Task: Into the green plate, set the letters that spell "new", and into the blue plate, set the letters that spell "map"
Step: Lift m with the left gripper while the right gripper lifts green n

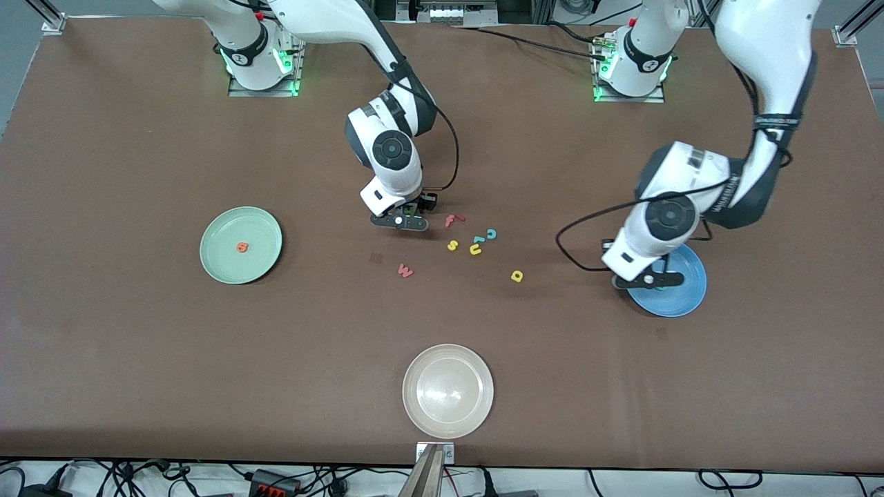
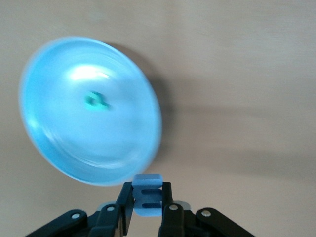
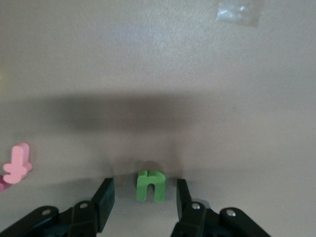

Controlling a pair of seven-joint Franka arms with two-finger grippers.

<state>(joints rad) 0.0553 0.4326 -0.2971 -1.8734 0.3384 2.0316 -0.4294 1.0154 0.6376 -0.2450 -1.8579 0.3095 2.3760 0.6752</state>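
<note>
Nearest the camera, just the cream plate (image 1: 476, 414), no part in this.

Farther up, toward the left arm's end of the counter (image 1: 138, 379): blue plate (image 1: 690, 293) with the teal "p" (image 2: 95, 101) already in it. Left end effector (image 1: 649, 279) over that plate, clamped tight on the blue "m" (image 2: 148, 182), so probably only a drop away from letter two of "map". Yellow "a" (image 1: 516, 276) loose on the counter, near the blue plate, untouched. Pinkish "w" (image 1: 405, 270) about as near, mid-counter, also waiting.

Toward the right arm's end, green plate (image 1: 214, 231) with the orange "e" (image 1: 242, 247) in it. So roughly: two delivered, one in hand, three left.

A bit farther, the distractors: yellow "s" (image 1: 452, 245), yellow "u" (image 1: 476, 248), teal "c" (image 1: 491, 234), red "f" (image 1: 452, 220), bunched together, best left alone.

Farthest of all, right end effector (image 1: 407, 221) down low at the counter, fingers partway apart and straddling the green "n" (image 3: 150, 185), one on each side, small gap both ways, not gripping yet. Looks like squeeze, lift, then over to the green plate.
</note>
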